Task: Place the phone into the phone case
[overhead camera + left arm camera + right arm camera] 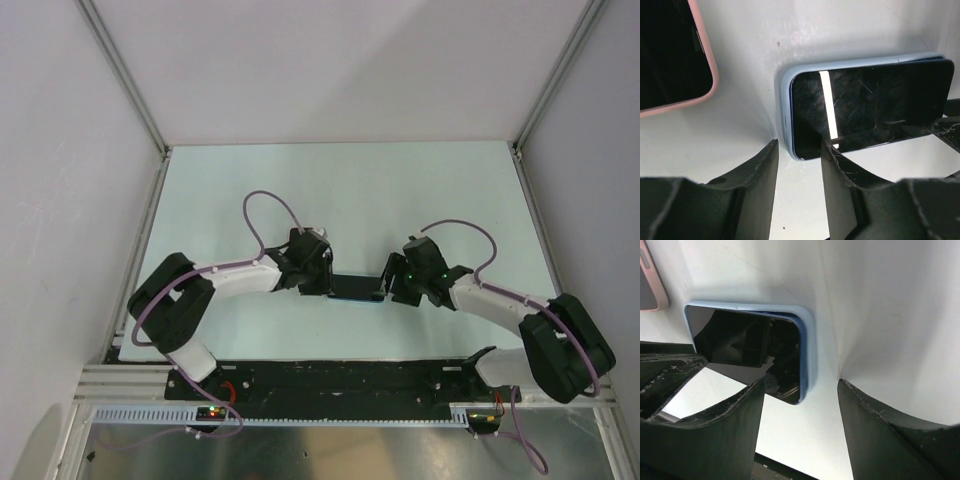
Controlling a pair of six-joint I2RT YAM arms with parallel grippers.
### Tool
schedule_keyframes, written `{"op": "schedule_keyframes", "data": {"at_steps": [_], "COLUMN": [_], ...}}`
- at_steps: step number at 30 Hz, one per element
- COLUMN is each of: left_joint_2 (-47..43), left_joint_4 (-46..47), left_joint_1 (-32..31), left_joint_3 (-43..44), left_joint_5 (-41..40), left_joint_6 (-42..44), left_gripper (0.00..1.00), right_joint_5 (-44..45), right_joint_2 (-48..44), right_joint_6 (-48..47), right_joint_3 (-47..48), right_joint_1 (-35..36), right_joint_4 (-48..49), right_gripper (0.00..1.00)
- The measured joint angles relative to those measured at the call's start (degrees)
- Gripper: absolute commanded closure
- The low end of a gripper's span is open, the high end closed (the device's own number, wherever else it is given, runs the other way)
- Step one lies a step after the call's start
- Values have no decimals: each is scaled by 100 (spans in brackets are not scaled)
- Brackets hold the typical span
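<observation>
The phone (865,110), black screen up, lies only partly in the light blue phone case (786,100) on the white table. In the top view it is a dark strip (355,290) between the two grippers. My left gripper (800,145) is open, its tips just short of the phone's left near corner, nothing between them. Its place in the top view is the phone's left end (325,285). My right gripper (801,382) is open at the other end (385,290). The phone's corner (790,390) and the case rim (807,330) lie just beyond its tips.
A second phone in a pink case (710,80) lies on the table to the far left of the blue one, also seen as a pink-cased phone (652,285) from the right wrist. White walls enclose the table on three sides. Each wrist view shows the other arm's finger (947,132).
</observation>
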Motion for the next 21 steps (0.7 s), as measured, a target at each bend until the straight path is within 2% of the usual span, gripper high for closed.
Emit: {"op": "schedule_keyframes", "data": {"at_steps": [5, 10, 21], "left_joint_2": [157, 275, 560], "left_joint_4": [-83, -326, -1117], "left_joint_1": [11, 37, 101], "left_joint_3": [201, 420, 1003], "left_joint_5": [-66, -142, -273], "left_joint_6": [9, 94, 354], "left_gripper": [57, 57, 57], "right_joint_5": [-7, -380, -1196], "right_joint_2": [-461, -688, -90], "right_joint_6": [90, 197, 341], "right_joint_3": [-505, -922, -1025], "right_joint_1": [-310, -693, -890], "right_joint_4": [201, 782, 1912], "right_gripper": [35, 36, 45]}}
